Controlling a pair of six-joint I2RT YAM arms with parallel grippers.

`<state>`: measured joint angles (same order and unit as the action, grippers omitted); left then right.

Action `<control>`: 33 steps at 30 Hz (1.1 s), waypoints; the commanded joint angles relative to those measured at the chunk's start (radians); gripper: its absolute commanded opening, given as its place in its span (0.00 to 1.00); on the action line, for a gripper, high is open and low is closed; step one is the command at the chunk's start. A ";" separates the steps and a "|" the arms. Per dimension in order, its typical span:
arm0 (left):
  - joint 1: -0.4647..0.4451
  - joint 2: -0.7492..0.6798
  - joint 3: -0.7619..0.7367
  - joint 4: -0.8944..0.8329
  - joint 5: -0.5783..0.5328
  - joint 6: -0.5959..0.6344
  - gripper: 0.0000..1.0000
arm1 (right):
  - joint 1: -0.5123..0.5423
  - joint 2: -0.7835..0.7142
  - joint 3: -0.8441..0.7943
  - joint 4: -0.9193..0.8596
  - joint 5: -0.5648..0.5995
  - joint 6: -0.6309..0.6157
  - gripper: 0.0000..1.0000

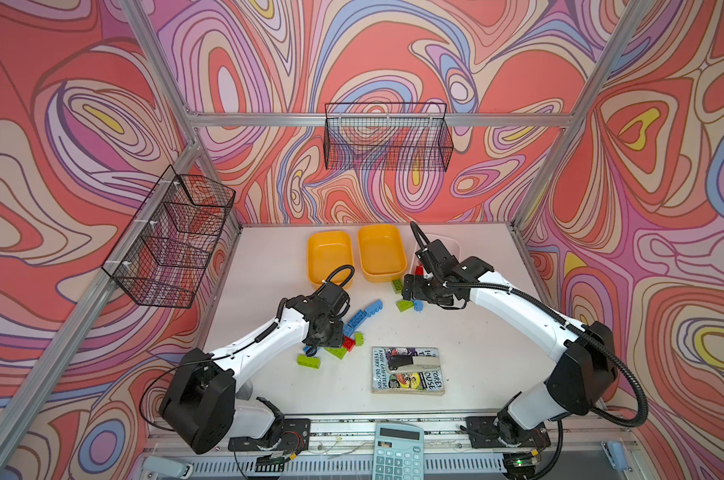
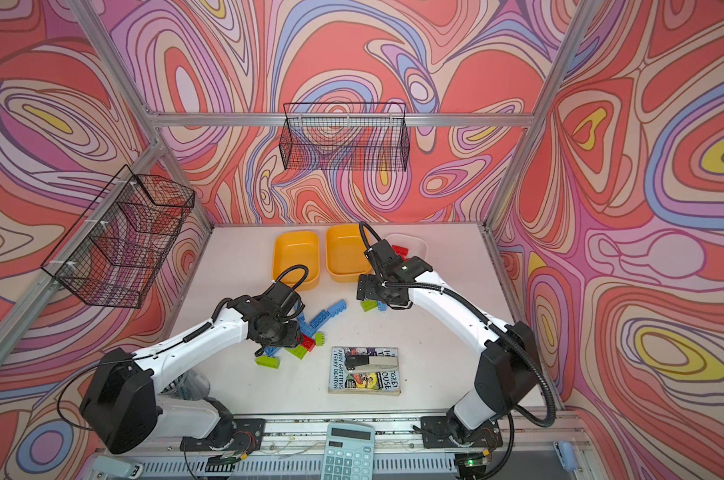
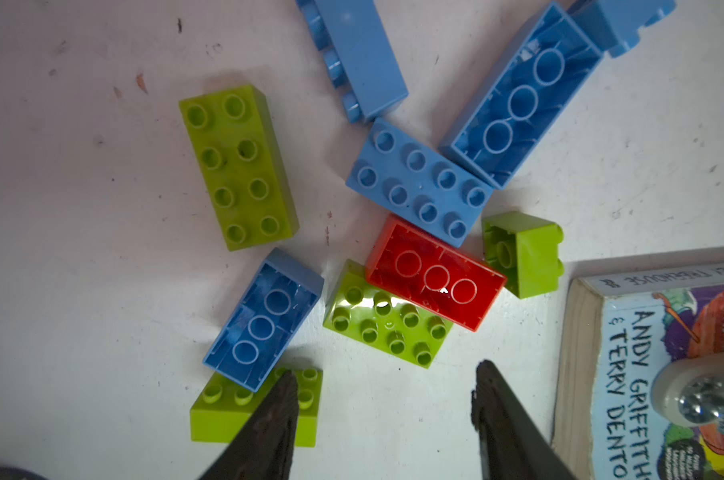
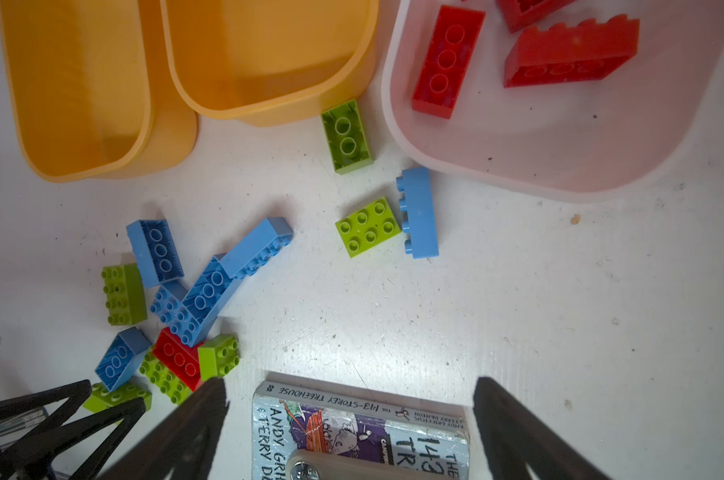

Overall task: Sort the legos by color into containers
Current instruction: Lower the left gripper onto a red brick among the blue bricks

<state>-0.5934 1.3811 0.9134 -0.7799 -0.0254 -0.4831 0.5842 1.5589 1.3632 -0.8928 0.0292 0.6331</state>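
Note:
Blue, lime and red legos lie in a loose pile (image 1: 347, 328). In the left wrist view an upturned red brick (image 3: 435, 272) rests on a lime brick (image 3: 387, 328) beside blue bricks (image 3: 418, 183). My left gripper (image 3: 385, 374) hangs open just above bare table beside that pile, one fingertip (image 3: 287, 382) over a lime brick (image 3: 227, 411). My right gripper (image 4: 351, 385) is open and empty, raised near two lime bricks (image 4: 368, 226) and a blue one (image 4: 418, 212). Two orange containers (image 1: 330, 257) (image 1: 381, 251) are empty. The white container (image 4: 518, 158) holds red bricks (image 4: 447, 62).
A paperback book (image 1: 406, 370) with a grey tool (image 1: 414, 362) on it lies just right of the pile. A calculator (image 1: 397, 451) sits at the front edge. Black wire baskets hang on the back wall (image 1: 387, 137) and left wall (image 1: 173, 237).

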 commanded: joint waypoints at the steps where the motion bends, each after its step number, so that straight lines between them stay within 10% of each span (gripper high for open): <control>1: -0.012 0.027 0.007 0.036 0.015 0.084 0.55 | 0.002 -0.060 -0.020 -0.012 0.032 0.039 0.98; 33: -0.062 0.258 0.069 0.143 -0.015 0.228 0.63 | 0.002 -0.195 -0.081 -0.103 0.126 0.118 0.98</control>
<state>-0.6540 1.6249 0.9562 -0.6262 -0.0166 -0.2817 0.5842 1.3670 1.2694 -0.9668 0.1280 0.7330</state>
